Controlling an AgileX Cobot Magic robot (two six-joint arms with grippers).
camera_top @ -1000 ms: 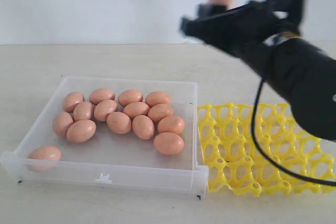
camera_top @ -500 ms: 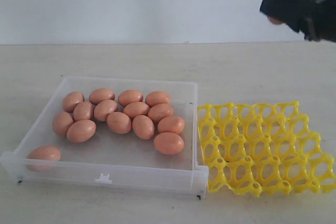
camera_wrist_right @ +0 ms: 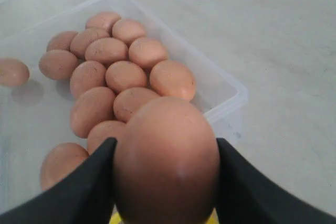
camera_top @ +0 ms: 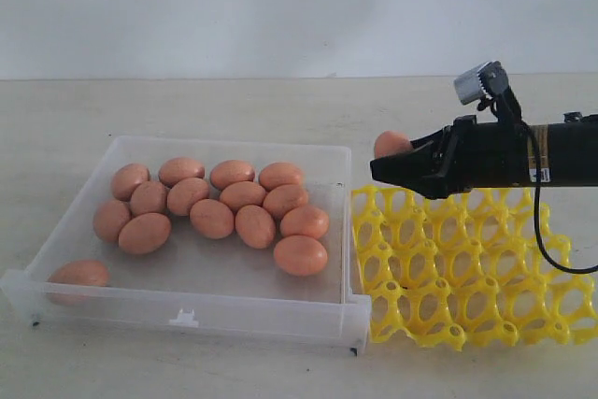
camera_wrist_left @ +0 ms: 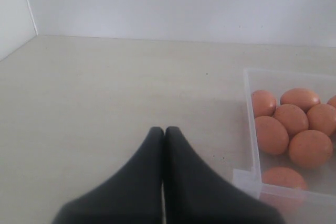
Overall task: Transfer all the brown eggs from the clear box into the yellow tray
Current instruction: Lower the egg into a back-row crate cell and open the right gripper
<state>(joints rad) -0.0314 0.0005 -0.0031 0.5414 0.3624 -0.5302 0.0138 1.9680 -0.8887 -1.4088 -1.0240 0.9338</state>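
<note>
Pale worktop [camera_top: 234, 105] runs to a plain white wall [camera_top: 280, 7] at 12 o'clock, with open surface behind both containers. The clear box [camera_top: 187, 317] sits just beside the yellow tray [camera_top: 467, 306], at the tray's 9 o'clock. The brown eggs [camera_top: 212, 218] cluster toward the box's far side, with a lone egg [camera_top: 79, 273] at its 7 o'clock corner. The right claw [camera_top: 378, 167] grips a held egg [camera_top: 391, 143] above the tray's 11 o'clock corner. The left claw [camera_wrist_left: 164, 132] is closed and empty, over open worktop beside the box.

Counting fifteen brown eggs [camera_top: 212, 219] lying in one clear box [camera_top: 187, 306], a sixteenth egg [camera_top: 391, 144] sitting between the fingers [camera_top: 411, 168], one yellow tray [camera_top: 467, 324].
</note>
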